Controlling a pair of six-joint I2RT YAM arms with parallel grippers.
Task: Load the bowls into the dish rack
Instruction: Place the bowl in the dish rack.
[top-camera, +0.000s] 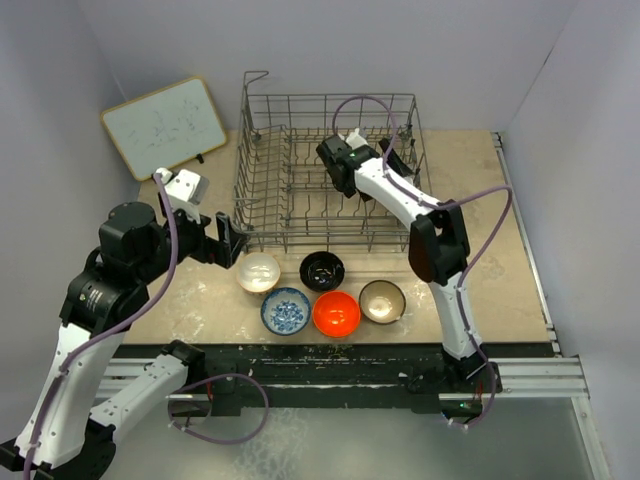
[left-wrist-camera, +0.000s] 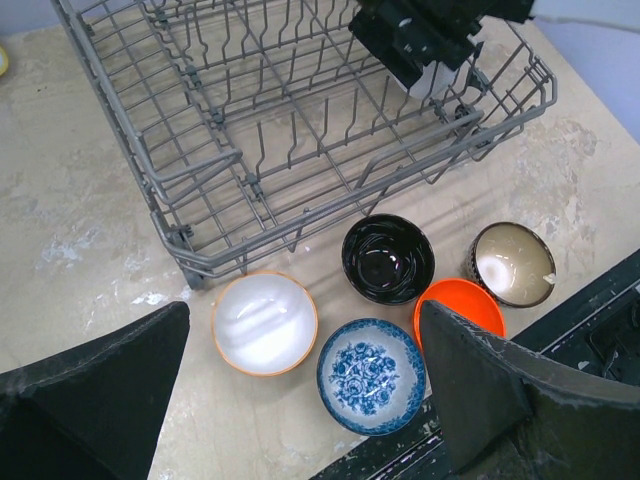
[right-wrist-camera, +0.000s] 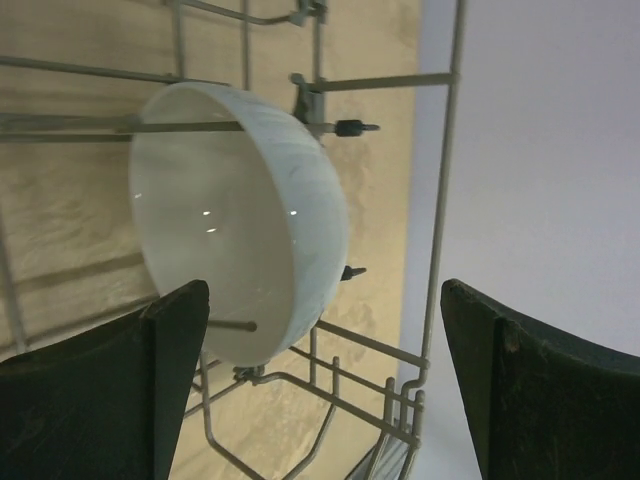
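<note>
Fingers (right-wrist-camera: 120, 390) of the right gripper (right-wrist-camera: 320, 300) stand spread as wide as they go and clamp nothing. Just ahead of them the white bowl (right-wrist-camera: 230, 220) stands on edge among the tines at the far right end of the dish rack (right-wrist-camera: 440, 150). Its lower rim lies close to one finger; whether it touches I cannot tell.

The left gripper (left-wrist-camera: 305, 312) is equally wide and empty, hanging over the cream bowl (left-wrist-camera: 265, 323) at the rack's near side. Five bowls wait on the table (top-camera: 480, 200) beside the rack:
- the cream one and the glossy black bowl (left-wrist-camera: 388, 258), nearest the wires;
- the blue-and-white bowl (left-wrist-camera: 371, 375), the orange-red bowl (left-wrist-camera: 462, 305) and the brown-rimmed bowl (left-wrist-camera: 512, 263), nearer the arms.

These look like glazed ware — stiff, light enough for one gripper, but slick and likely to chip against the metal. The rim seems the place to take hold, one finger inside the wall and one outside. A pinch across the whole bowl would probably slide off the curved glaze. They sit close together, so the outer finger needs a clear gap — the cream bowl's left side appears free.
</note>
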